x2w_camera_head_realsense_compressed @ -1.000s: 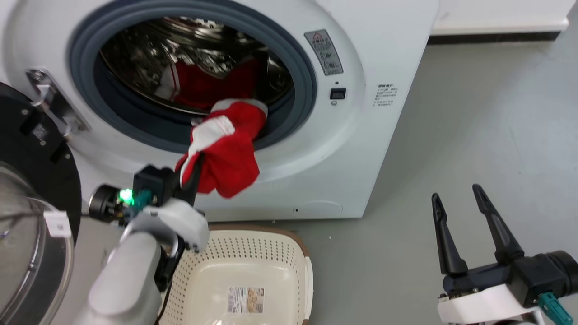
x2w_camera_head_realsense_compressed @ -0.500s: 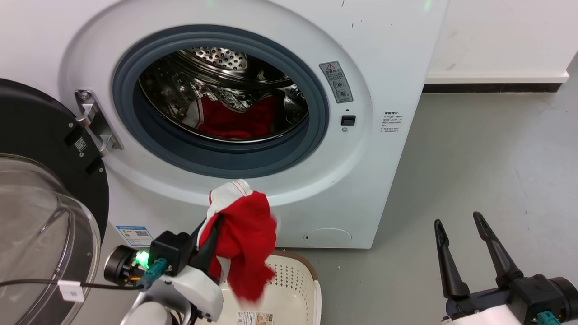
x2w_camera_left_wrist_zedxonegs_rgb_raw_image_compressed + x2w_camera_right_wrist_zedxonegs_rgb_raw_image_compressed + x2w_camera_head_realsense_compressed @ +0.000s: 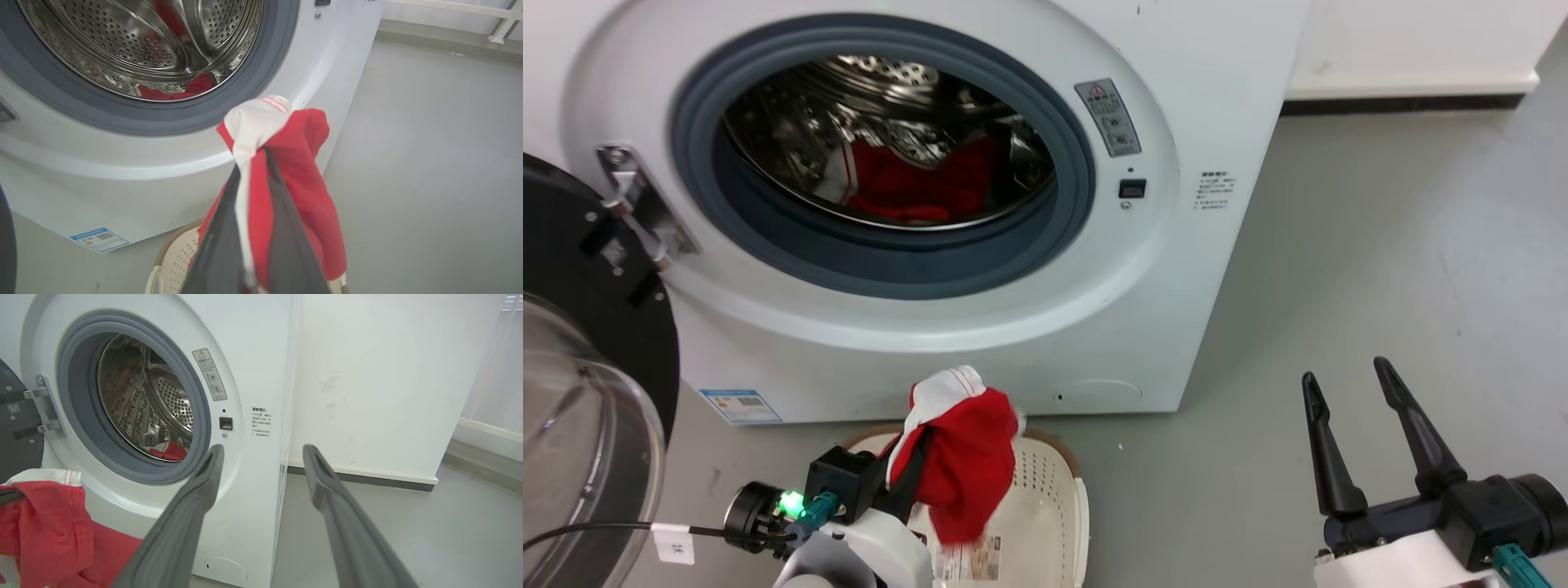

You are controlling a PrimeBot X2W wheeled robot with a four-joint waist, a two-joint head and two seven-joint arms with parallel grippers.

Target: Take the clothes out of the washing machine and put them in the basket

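Left gripper (image 3: 915, 457): jaws clamped on the red garment (image 3: 968, 465), which bunches above my fingertips and hangs past them.
Below the jaws: the basket (image 3: 1058, 490), near its rear rim.
Right gripper (image 3: 1343, 369): jaws wide apart, holding nothing.
Ahead of the jaws: more red clothes (image 3: 907, 175) inside the washing machine (image 3: 1217, 98).
Risk: if I release this close to the rim, I judge the cloth could drape over it or snag a finger.

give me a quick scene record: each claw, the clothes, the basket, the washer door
left claw: shut on red and white garment, hanging over the basket
right claw: open, empty, over the floor
drum: red clothing lying inside
door: open, swung left
basket: on the floor before the washing machine
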